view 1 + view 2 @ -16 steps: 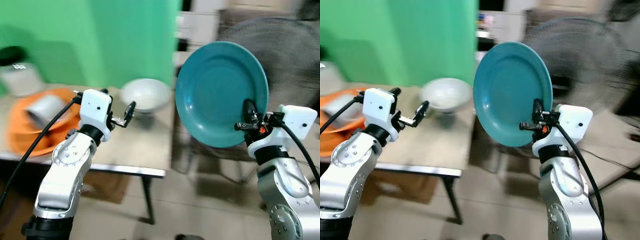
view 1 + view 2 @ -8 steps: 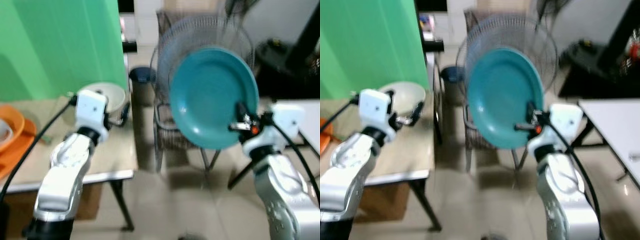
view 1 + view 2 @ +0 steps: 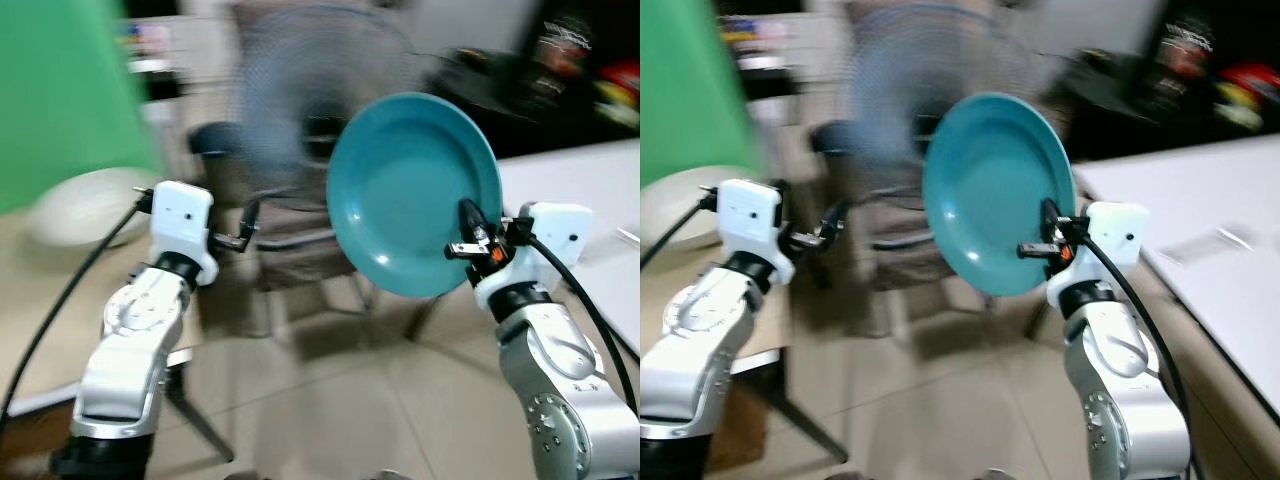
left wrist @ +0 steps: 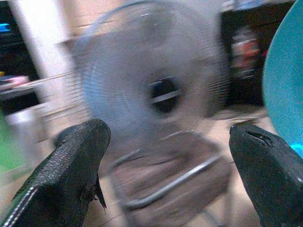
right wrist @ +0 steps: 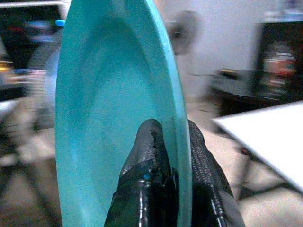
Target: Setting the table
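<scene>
A teal plate [image 3: 415,190] stands on edge in the air before me, its hollow face toward my left. My right gripper [image 3: 468,228] is shut on the plate's lower rim; the right wrist view shows the rim of the teal plate [image 5: 118,113] pinched between the two black fingers [image 5: 150,156]. My left gripper [image 3: 245,225] is raised at the same height on the left, open and holding nothing, its fingers [image 4: 71,165] spread wide apart in the left wrist view. A white table [image 3: 590,200] comes into view on the right.
A standing fan [image 3: 320,80] and a metal chair frame [image 3: 290,240] are straight ahead, blurred. A white bowl [image 3: 85,205] rests on the beige table [image 3: 60,330] at my left, with a green wall [image 3: 60,90] behind it. Tiled floor lies below between the tables.
The whole view has swung to the right: the beige table, bowl and green wall slid left, and the white table appeared on the right. Both arms keep their pose, plate still held.
</scene>
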You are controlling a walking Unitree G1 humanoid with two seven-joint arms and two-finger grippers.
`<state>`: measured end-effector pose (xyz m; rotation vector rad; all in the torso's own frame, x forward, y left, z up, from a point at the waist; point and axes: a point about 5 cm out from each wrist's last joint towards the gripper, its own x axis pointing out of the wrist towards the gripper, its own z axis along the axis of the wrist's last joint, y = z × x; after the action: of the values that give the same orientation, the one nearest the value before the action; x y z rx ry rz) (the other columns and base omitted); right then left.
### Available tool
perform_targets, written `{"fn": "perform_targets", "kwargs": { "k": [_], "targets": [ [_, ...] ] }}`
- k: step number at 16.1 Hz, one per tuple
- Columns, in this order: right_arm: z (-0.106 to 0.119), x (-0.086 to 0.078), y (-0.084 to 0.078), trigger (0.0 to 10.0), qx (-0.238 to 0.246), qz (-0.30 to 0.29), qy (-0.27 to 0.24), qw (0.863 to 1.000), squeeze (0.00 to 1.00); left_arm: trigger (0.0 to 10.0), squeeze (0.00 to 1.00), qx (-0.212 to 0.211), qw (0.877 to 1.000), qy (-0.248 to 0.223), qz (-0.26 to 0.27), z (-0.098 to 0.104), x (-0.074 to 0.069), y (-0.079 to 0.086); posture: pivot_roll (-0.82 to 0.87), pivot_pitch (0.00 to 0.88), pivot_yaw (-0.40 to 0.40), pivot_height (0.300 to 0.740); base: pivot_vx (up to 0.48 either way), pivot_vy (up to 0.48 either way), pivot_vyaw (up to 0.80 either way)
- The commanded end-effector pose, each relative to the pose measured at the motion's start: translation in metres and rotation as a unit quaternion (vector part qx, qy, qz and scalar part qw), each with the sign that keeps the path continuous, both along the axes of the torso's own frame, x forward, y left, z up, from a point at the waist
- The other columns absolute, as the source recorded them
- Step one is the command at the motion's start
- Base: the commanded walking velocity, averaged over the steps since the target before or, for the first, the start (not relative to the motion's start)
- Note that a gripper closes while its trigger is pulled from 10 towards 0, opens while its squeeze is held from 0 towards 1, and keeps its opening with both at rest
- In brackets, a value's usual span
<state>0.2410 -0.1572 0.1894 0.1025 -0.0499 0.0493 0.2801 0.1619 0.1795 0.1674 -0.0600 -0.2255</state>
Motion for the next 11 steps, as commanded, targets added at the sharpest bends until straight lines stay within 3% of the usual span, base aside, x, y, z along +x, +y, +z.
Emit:
{"fn": "perform_targets", "kwargs": {
  "k": [1, 3, 10, 11],
  "targets": [
    [0.0035, 0.0002, 0.0048, 10.0, 0.003, 0.011, -0.01, 1.0, 0.0, 10.0, 0.0, 0.002, 1.0, -0.007, 0.007, 0.0035, -0.0009, 0.0047, 0.01, 0.0, -0.027, 0.74, 0.0, 0.0, 0.0],
    [-0.0009, 0.0021, 0.0066, 10.0, 0.001, 0.014, -0.001, 1.0, 0.0, 10.0, 0.0, 0.002, 1.0, -0.005, 0.019, 0.0026, 0.0005, 0.0084, 0.0, 0.0, -0.025, 0.74, 0.0, 0.0, 0.0],
    [-0.0031, 0.0054, 0.0085, 10.0, -0.005, 0.018, -0.002, 1.0, 0.0, 10.0, 0.0, 0.003, 1.0, -0.001, 0.01, 0.0025, 0.0009, 0.0089, 0.01, 0.0, -0.023, 0.74, 0.32, 0.0, 0.0],
    [-0.0038, 0.0053, 0.01, 10.0, -0.01, 0.022, 0.0, 1.0, 0.0, 10.0, 0.0, 0.003, 1.0, -0.001, 0.008, 0.0026, 0.0006, 0.0092, 0.01, 0.0, -0.022, 0.74, 0.337, 0.0, -0.8]
  ]
}}
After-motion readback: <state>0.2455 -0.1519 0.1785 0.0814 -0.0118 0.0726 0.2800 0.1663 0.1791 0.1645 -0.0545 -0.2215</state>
